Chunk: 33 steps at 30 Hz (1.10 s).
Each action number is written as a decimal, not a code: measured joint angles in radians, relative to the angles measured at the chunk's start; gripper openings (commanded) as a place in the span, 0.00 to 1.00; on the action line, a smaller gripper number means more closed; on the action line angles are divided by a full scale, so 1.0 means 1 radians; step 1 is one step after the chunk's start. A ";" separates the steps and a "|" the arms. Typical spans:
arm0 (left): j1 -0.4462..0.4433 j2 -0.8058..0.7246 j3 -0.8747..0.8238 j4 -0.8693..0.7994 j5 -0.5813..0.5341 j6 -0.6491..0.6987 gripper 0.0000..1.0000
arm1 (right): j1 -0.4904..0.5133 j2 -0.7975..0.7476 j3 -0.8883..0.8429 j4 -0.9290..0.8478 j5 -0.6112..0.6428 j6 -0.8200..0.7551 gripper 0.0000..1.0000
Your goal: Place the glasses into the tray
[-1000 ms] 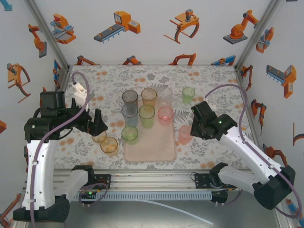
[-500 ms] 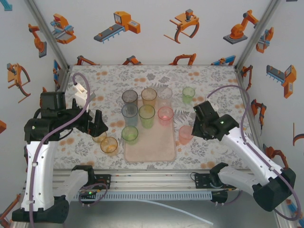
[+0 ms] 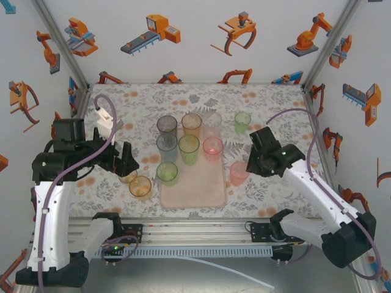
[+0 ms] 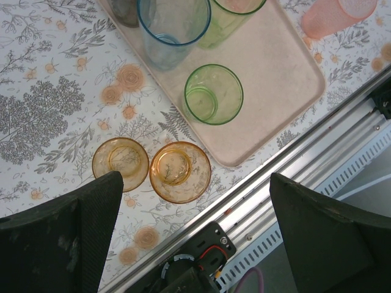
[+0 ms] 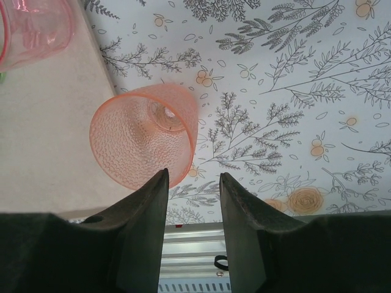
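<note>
Surface: floral-print tabletop (image 3: 134, 104); surround: white robot-sticker walls (image 3: 195, 55). On pale-pink rectangular tray (image 3: 201, 190): seven translucent plastic tumblers (image 3: 189, 146); off tray: four more (image 3: 140, 186). State: left pincer (image 3: 129, 163) spread wide; right pincer (image 5: 192, 177) slightly parted, empty.

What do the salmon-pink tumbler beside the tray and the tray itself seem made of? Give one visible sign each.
Salmon-pink tumbler: probably translucent plastic with a dimpled finish; its base shows through the wall.
Tray: likely matte plastic; opaque pale pink with no glare, though the look leaves it open.
</note>
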 measured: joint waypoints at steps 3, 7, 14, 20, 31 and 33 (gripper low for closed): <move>0.000 -0.002 0.000 0.000 0.000 0.000 0.97 | -0.006 0.013 0.000 0.013 -0.010 -0.005 0.39; 0.000 -0.004 0.000 0.000 0.000 0.000 0.97 | -0.008 0.033 -0.002 0.029 -0.027 -0.011 0.39; 0.000 -0.011 -0.001 0.000 0.000 0.000 0.97 | -0.014 0.077 -0.017 0.048 -0.035 -0.017 0.38; 0.000 -0.011 -0.004 0.000 0.000 0.000 0.97 | -0.014 0.103 -0.036 0.067 -0.042 -0.025 0.37; 0.000 -0.011 -0.009 0.000 0.001 0.000 0.97 | -0.016 0.135 -0.055 0.105 -0.054 -0.030 0.29; 0.000 -0.011 -0.010 0.000 0.002 0.000 0.97 | -0.017 0.137 -0.058 0.111 -0.054 -0.030 0.28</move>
